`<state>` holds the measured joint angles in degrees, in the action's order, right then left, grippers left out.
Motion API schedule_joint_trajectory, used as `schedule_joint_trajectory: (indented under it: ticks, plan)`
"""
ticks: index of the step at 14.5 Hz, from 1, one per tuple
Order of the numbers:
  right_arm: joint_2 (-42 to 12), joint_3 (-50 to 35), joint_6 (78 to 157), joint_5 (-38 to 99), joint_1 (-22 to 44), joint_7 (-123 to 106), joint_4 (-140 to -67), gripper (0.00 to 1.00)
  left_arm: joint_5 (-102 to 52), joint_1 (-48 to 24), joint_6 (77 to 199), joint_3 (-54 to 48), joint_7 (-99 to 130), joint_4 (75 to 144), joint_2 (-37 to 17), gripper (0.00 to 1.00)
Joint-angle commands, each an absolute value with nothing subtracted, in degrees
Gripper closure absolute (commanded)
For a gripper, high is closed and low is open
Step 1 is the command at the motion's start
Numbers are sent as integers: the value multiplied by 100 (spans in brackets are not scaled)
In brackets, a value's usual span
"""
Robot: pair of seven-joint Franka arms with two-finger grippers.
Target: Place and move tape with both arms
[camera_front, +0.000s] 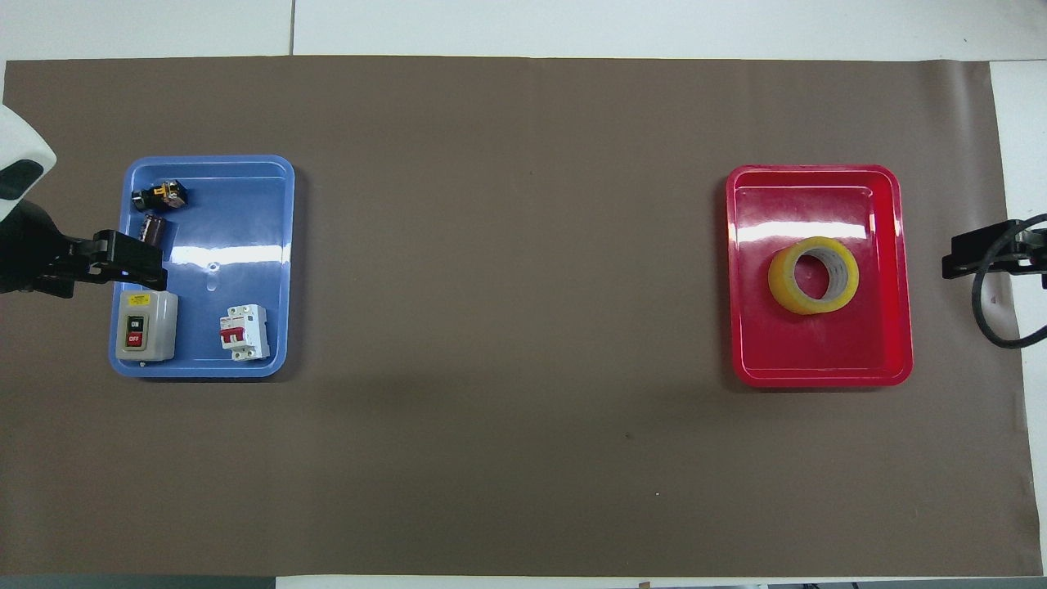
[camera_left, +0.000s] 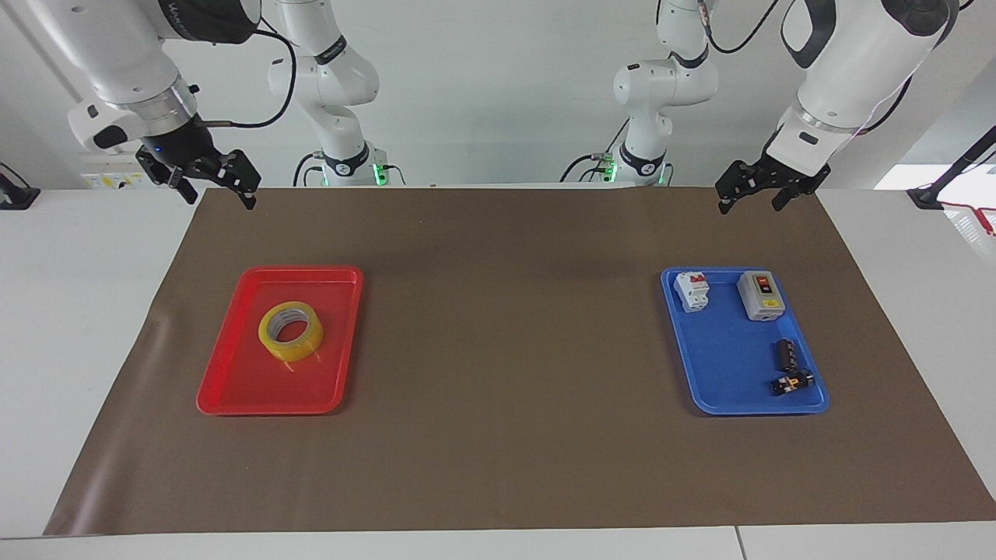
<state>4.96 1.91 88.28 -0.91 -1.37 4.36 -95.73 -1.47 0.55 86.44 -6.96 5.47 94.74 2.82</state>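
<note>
The tape (camera_left: 290, 330), a yellow roll with a pale core, lies flat in the red tray (camera_left: 233, 389) at the right arm's end of the table. It also shows in the overhead view (camera_front: 813, 275) in the tray (camera_front: 818, 372). My right gripper (camera_left: 219, 196) is open and empty. It hangs in the air over the brown mat's edge, apart from the tray; its tip shows in the overhead view (camera_front: 973, 254). My left gripper (camera_left: 751, 201) is open and empty and waits raised over the blue tray's (camera_left: 724, 373) outer edge (camera_front: 123, 266).
The blue tray (camera_front: 245, 204) holds a white-and-red circuit breaker (camera_left: 692, 291), a grey on/off switch box (camera_left: 760, 295) and two small dark parts (camera_left: 786, 354). Two smaller white arms with green-lit bases (camera_left: 350, 167) stand at the table's edge by the robots. A brown mat (camera_left: 506, 350) covers the table.
</note>
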Motion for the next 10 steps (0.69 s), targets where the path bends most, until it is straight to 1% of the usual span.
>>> schedule_joint_trajectory:
  ticks: [1, 2, 5, 10]
  plan:
    - [659, 167, 9000, -184, -132, 169, -9791, 0, -237, 114, 8684, -703, 475, 9527, 378, 0]
    - [650, 167, 9044, -193, -132, -7, -9765, 0, -237, 114, 8684, -703, 475, 9527, 369, 0]
    - [423, 167, 8772, -211, -132, -17, -9414, 0, -237, 114, 8684, -703, 475, 9527, 369, 0]
    - [422, 167, 8824, -88, -132, -26, -9457, 0, -237, 114, 8684, -703, 475, 9527, 369, 0]
